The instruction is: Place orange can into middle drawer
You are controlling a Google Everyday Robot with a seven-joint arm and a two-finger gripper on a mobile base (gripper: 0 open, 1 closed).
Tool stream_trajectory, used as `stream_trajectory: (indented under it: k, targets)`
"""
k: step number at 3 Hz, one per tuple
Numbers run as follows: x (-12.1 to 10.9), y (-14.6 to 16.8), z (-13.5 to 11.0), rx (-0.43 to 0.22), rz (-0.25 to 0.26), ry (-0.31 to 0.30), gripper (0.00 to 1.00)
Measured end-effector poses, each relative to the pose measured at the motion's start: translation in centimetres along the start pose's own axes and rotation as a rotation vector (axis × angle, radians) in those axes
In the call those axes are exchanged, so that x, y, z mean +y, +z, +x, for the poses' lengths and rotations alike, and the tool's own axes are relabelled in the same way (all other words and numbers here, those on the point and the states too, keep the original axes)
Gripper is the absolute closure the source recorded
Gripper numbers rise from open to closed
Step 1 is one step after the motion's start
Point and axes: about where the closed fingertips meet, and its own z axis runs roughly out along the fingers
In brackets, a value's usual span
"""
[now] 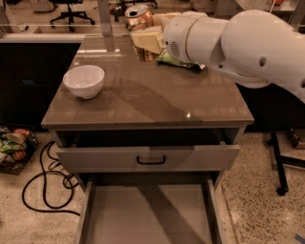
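Orange can [137, 13]: held up over far part of bench [143, 102]; top shows, body mostly hidden behind pincer.
Pincer [147, 42]: at the can, in front of it; clamped on it.
Middle drawer [147, 214]: pulled out, low, near side.
Upper drawer [151, 159]: part-open, front juts over middle drawer's rear.
Risk A: weak hold on smooth metal, so can tips or drops en route.
Risk B: descent too close in, so can or arm strikes upper drawer front.
Risk C: green packet [178, 59] just beside pincer, could be dragged off.
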Motion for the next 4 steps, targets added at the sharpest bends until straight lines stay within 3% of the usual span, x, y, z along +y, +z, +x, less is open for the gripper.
stream_trajectory:
  k: [1,2,3,4]
  targets:
    - [4.5,-4.3,-0.9,0.004,-0.114,-0.044,1.00]
    - [8.8,-7.4,-0.1,-0.020,-0.203,-0.038,1.00]
    - [11.9,-10.3,2.7,-0.058,-0.251,0.033,1.00]
    - [11.7,-15.2,7.4,-0.027,-0.215,0.123,1.00]
